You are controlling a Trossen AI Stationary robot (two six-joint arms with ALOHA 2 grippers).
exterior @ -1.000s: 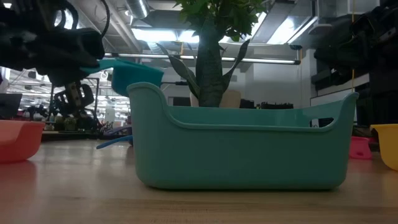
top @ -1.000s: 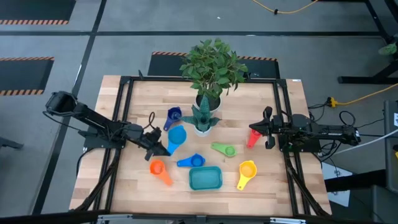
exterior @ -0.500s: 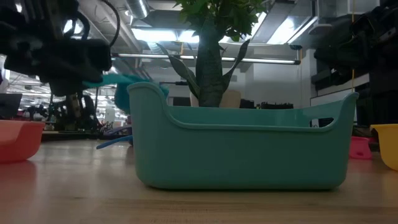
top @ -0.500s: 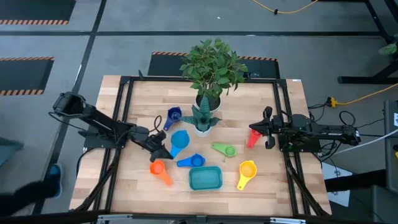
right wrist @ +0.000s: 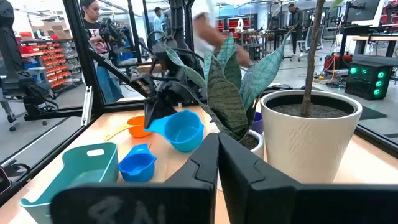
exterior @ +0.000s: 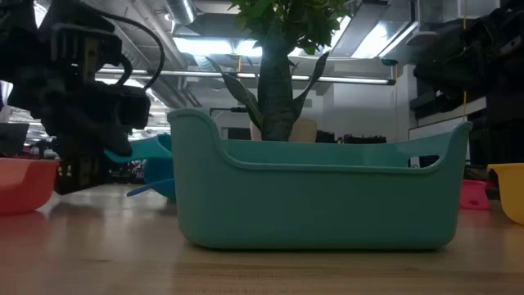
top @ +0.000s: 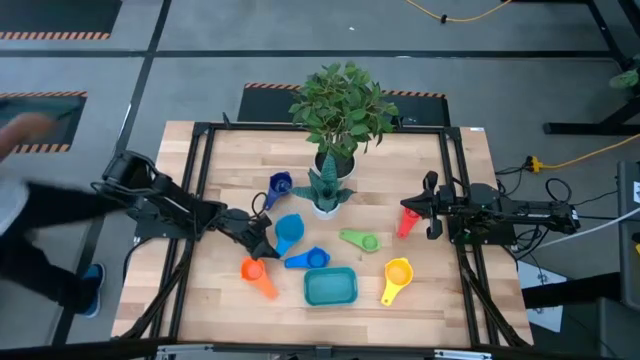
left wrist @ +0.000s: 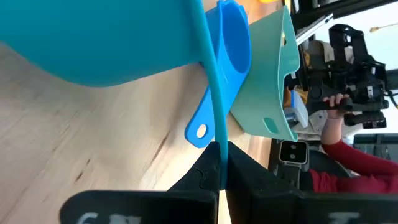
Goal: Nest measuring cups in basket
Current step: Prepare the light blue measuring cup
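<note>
Handling: the cups are thin, stiff plastic, judged very light and smooth, so they may slip or pivot in a pinch. The flat handle is the sound place to take hold, and that is where the left pincer has the light blue cup: the left wrist view shows its fingers closed on the handle's thin edge, bowl projecting ahead of them.

Position: the held cup hangs just ahead of the left pincer, low over the table. The basket lies further out and toward the near edge, not yet reached. The orange cup sits just beside the pincer on its near side; the blue cup lies between the pincer and the basket. A dark blue cup stands beyond, by the plant pot.

Right pincer: parked at the table's right side, fingers near together, nothing seen between them; the red cup is just beside it, the green cup and yellow cup near.

Change from one second ago: the left pincer has advanced toward the table's middle and dropped; in the low view the held cup has sunk from above the basket rim to below it.
</note>
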